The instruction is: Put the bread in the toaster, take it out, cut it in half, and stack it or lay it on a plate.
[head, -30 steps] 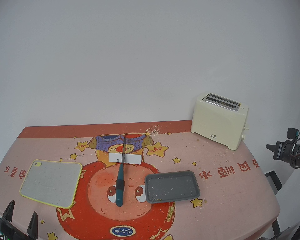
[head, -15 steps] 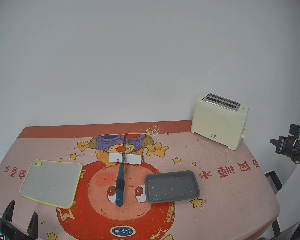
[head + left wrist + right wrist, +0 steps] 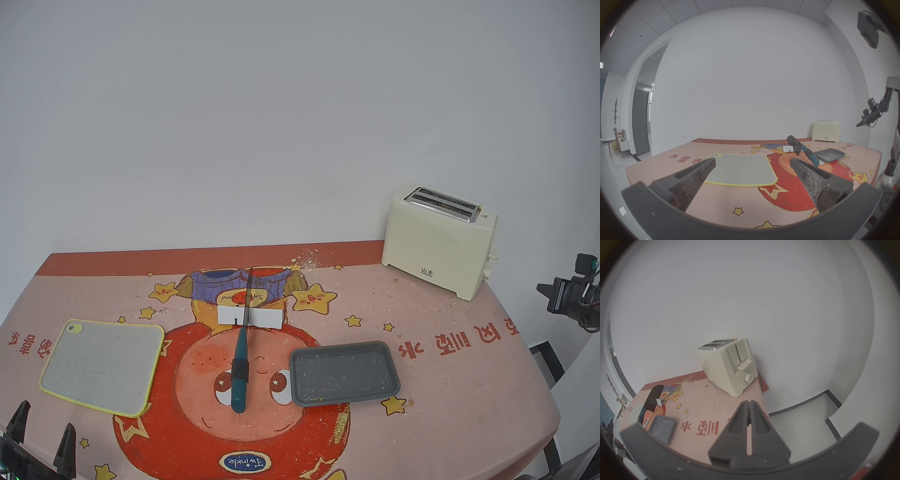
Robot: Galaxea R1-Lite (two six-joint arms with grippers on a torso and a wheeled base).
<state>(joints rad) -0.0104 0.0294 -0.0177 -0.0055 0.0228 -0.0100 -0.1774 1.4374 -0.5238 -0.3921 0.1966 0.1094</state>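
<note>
A cream toaster (image 3: 440, 249) stands at the table's far right corner, its two top slots dark; its lever and dial face my right gripper (image 3: 749, 403). That gripper (image 3: 542, 290) hangs shut and empty past the table's right edge, level with the toaster's side. A teal-handled knife (image 3: 240, 356) lies mid-table, its blade propped on a small white rest (image 3: 250, 316). A grey rectangular plate (image 3: 344, 373) with crumbs sits to the knife's right. My left gripper (image 3: 42, 431) is open at the near left corner, facing the cutting board (image 3: 740, 168).
The yellow-rimmed grey cutting board (image 3: 103, 365) lies at the left of the table. Crumbs are scattered around the toaster (image 3: 728, 365) and near the back edge. A white wall runs close behind the table. The floor drops away right of the toaster.
The right gripper shifted slightly to the right, away from the table, then came a little way back. Everything on the table stayed put.
</note>
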